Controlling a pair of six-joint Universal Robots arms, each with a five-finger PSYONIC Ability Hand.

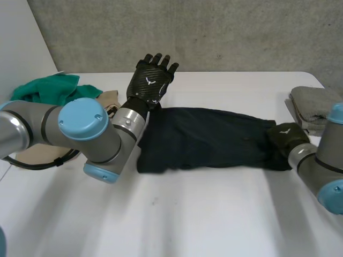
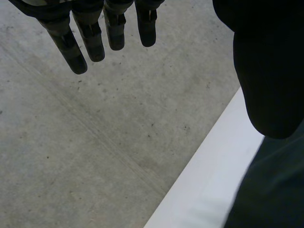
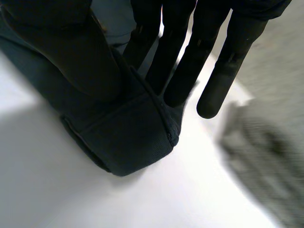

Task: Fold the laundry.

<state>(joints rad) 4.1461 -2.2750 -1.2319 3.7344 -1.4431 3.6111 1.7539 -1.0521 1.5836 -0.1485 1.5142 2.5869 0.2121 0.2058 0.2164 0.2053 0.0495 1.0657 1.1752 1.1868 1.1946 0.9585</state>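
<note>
Two loose cloths, a green cloth and a beige cloth, are lying off the left end of the dark garment, which is stretching flat across the middle of the white table. Over that same left end the left hand is hanging in the air with its fingers straight and spread, gripping nothing (its wrist view is looking past them to the grey wall, with the garment below the thumb). At the garment's right end the right hand is lying low. Its thumb is pressing the hem against straight fingers, so it is pinching the cloth there. Beyond that right end a folded grey towel is sitting apart from the garment.

Judging by this, the garment is being laid out as a long strip, and the fold across its length is not yet made. The next move is probably calling for the left hand to come down and take the left end, so that one end can go over the other with the edges matching. A one-handed pull risks dragging the whole strip.
</note>
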